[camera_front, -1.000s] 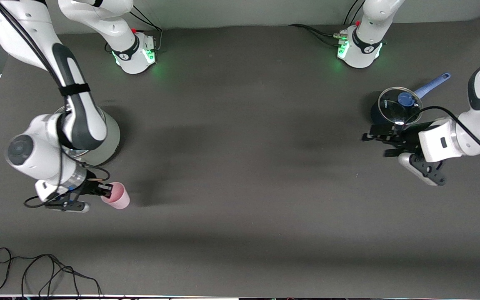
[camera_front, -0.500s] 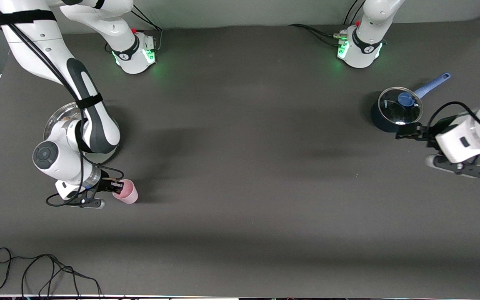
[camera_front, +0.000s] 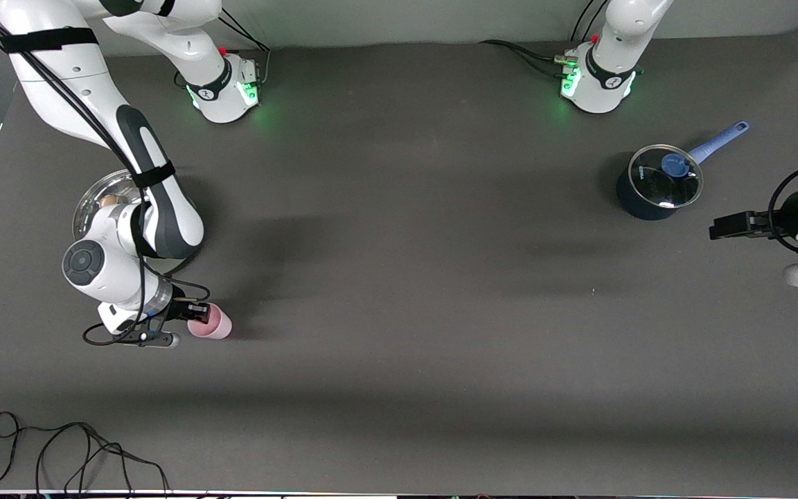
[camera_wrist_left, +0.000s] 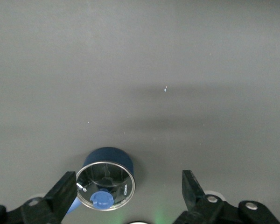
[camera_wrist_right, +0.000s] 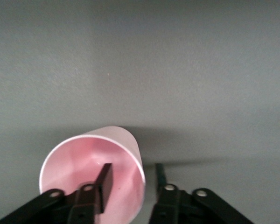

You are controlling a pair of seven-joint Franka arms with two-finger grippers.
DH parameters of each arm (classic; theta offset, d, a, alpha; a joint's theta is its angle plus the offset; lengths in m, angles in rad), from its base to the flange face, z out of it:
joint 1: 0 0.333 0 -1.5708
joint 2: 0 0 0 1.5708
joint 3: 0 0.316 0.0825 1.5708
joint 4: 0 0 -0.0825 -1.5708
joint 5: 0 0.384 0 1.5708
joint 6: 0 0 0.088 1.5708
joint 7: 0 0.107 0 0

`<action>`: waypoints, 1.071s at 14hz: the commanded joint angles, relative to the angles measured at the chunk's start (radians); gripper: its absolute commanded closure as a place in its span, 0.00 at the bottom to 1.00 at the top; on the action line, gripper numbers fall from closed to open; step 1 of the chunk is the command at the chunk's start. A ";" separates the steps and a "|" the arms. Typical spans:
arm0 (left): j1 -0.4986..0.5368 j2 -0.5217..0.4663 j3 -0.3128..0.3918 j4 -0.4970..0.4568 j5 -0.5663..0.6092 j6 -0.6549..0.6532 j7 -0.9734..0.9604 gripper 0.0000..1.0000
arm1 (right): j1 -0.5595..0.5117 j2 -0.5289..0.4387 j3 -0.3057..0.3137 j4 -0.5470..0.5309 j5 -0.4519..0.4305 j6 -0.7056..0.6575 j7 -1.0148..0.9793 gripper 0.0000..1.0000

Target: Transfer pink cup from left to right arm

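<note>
Pink cup (camera_front: 210, 323) stands on the tabletop (camera_front: 399, 291) at the right arm's end, the right gripper's fingers (camera_wrist_right: 104, 179) open around its rim, one inside, one outside. Beside the lidded blue saucepan (camera_front: 657, 184), the left gripper (camera_wrist_left: 128, 186) hangs spread wide and empty. Light, thin and probably slick, the tumbler likely takes best at the rim.

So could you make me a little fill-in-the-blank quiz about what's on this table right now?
1. The right gripper has let go of the wall of the ____ cup, one finger inside it.
2. The left gripper has its fingers ____ and holds nothing.
3. The lidded pot has a long ____ handle.
4. The cup sits toward the ____ arm's end of the table.

Missing words: pink; open; blue; right
</note>
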 commanded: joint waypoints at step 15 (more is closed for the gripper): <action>-0.658 -0.315 0.774 -0.121 -0.201 0.094 0.056 0.00 | 0.011 -0.378 -0.089 0.579 -0.048 -1.086 -0.016 0.00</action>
